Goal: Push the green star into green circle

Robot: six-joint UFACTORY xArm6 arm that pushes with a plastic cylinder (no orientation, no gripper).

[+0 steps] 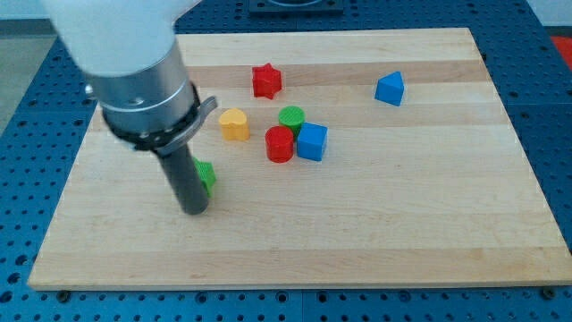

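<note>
Pale wooden board [402, 233] over a blue pegged bench — the push is barely begun.

My tip [195, 211] — a bare rod with no jaws, holding nothing — touches the view's left side of the green star [206, 176], which it half hides. Green circle [291, 117] sits well apart toward the upper right, crowded by a red cylinder [280, 144], blue cube [312, 141] and yellow block [234, 123]; nearly the whole gap remains.
</note>
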